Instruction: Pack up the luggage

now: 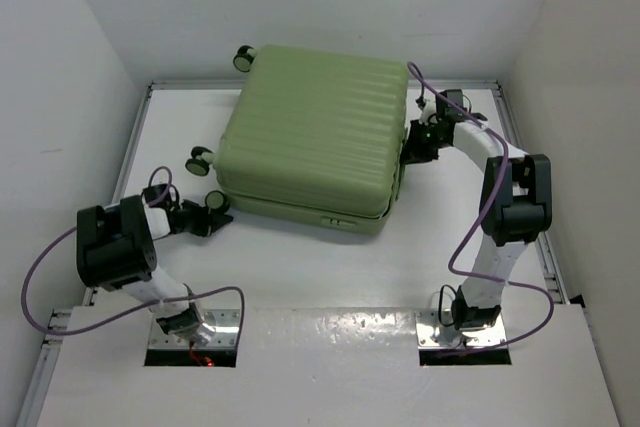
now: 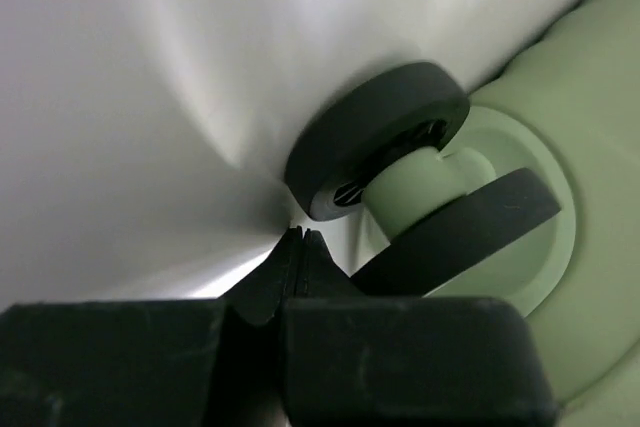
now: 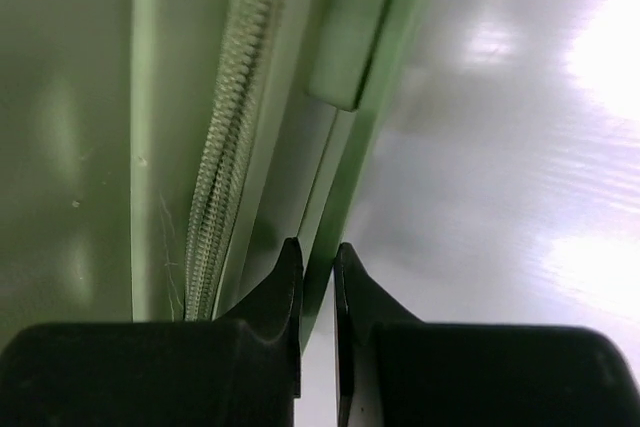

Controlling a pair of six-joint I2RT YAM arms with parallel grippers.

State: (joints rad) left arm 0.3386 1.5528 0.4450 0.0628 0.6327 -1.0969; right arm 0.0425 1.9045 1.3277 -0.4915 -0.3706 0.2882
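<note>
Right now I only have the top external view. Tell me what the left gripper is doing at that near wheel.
Observer: The left wrist view shows the left gripper fully shut, its tips right beside the black wheel and gripping nothing.
Operator: Now report the right gripper.
Observer: Its fingertips appear to pinch a thin rim of the luggage, just beside the zipper.

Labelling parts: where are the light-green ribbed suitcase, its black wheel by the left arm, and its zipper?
Light-green ribbed hard-shell suitcase [image 1: 310,117]: top view, middle of lid.
Black wheel [image 2: 372,132]: left wrist view, tyre rim.
Zipper [image 3: 235,117]: right wrist view, teeth.
</note>
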